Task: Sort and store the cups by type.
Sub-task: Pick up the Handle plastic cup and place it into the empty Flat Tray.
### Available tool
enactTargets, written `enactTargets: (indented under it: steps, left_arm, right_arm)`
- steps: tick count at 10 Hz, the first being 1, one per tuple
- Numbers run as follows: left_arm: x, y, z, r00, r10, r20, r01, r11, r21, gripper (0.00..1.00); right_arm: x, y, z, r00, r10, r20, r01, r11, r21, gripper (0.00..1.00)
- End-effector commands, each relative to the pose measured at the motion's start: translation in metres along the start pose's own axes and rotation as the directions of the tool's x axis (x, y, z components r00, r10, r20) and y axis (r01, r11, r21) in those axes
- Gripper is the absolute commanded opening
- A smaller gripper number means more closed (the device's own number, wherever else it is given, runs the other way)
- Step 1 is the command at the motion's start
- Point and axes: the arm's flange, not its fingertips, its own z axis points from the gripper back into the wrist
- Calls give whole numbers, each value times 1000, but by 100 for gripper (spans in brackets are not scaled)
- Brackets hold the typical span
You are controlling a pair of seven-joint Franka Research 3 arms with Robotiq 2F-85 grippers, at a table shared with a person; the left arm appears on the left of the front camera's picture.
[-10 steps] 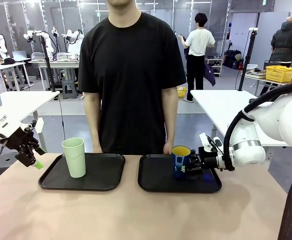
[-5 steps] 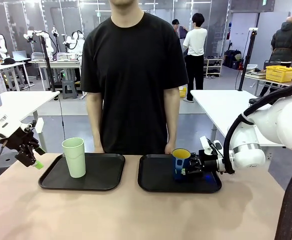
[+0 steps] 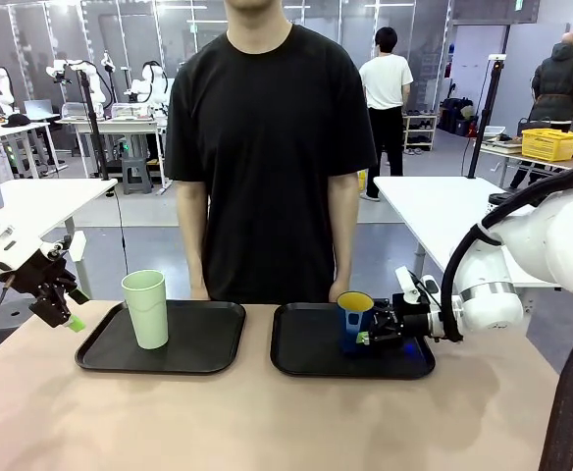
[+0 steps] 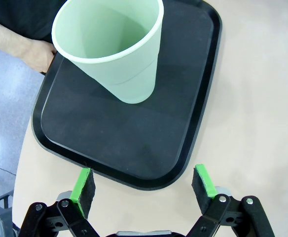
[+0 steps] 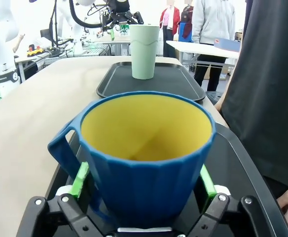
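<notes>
The dark blue mug (image 5: 146,158), yellow inside, stands upright on the right tray (image 3: 306,353) between the open fingers of the right end effector (image 3: 369,334). The left end effector (image 4: 143,185), open, hovers beside the mint-green tumbler's (image 4: 115,49) tray (image 4: 124,143).

the mint tumbler (image 4: 115,49) looks like smooth matt plastic, a faint ridge round its wall. the blue mug (image 5: 149,160) shows a ribbed, softly glossy outside and a smooth yellow lining. both black trays (image 4: 134,143) look matt, finely textured plastic. the tabletop (image 3: 267,422) reads as a smooth, dull beige laminate.
</notes>
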Motion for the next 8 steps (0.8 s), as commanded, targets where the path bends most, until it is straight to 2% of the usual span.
enactTargets:
  steps: [1,8]
  left_arm:
    - [-1,3,1,999,-19,36,19,1000,-7,100]
    - [-1,3,1,999,-19,36,19,1000,-7,100]
  right_arm:
    - [2,5,5,1000,9,8,-9,1000,-7,100]
    - [3,27,44,997,-37,-69,33,998,-60,100]
